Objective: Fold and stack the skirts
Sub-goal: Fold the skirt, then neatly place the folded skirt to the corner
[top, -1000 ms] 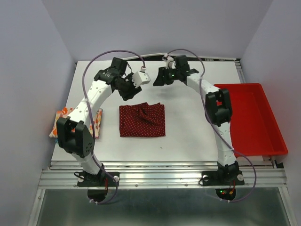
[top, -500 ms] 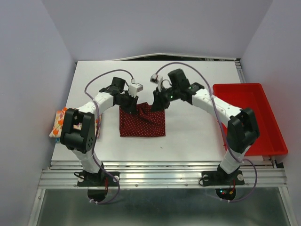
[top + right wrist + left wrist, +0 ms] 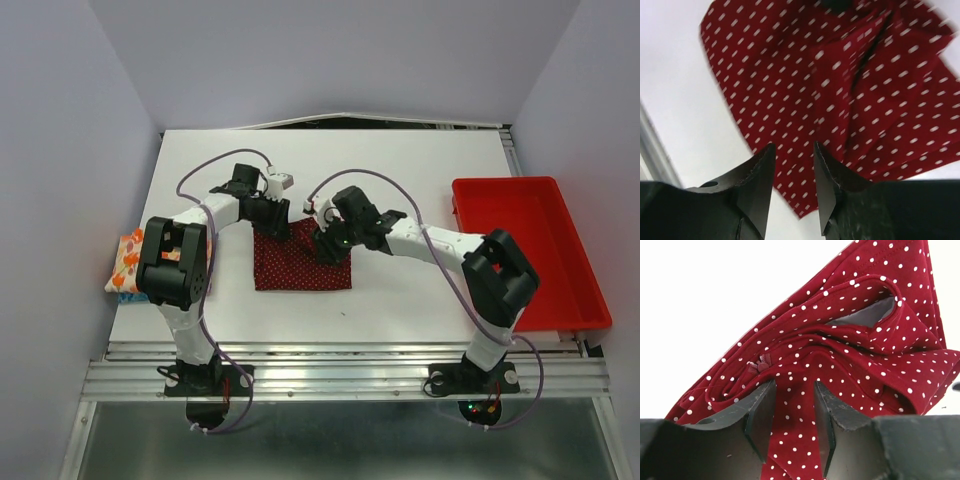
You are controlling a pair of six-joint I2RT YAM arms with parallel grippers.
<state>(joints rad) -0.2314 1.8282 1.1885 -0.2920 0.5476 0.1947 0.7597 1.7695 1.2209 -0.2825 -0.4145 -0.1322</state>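
The dark red skirt (image 3: 300,268) lies on the white counter (image 3: 420,170) between the two arms. It is roughly squared off, with its far edge bunched into ridges and loose folds. Both arms reach in over that rumpled far edge, probably so each can take a corner and draw the cloth flat for a clean fold.

The left end effector (image 3: 793,385) is low over the creases, its fingers narrowly parted with dotted cloth showing through the gap — nothing looks clamped. The right end effector (image 3: 793,146) is likewise slightly parted above the skirt's other side, not gripping. That view is smeared, so whether it touches the cloth is unclear.

At the counter's left edge, well apart from the red skirt, the cream-white skirt (image 3: 128,255) sits folded. It probably marks where the stack goes. A sliver of blue (image 3: 120,293) shows beneath it, likely the blue skirt, though the left arm covers most of the pile. The red tray (image 3: 505,183) on the right plays no visible part. From above, both sets of fingertips are hidden by the wrists.
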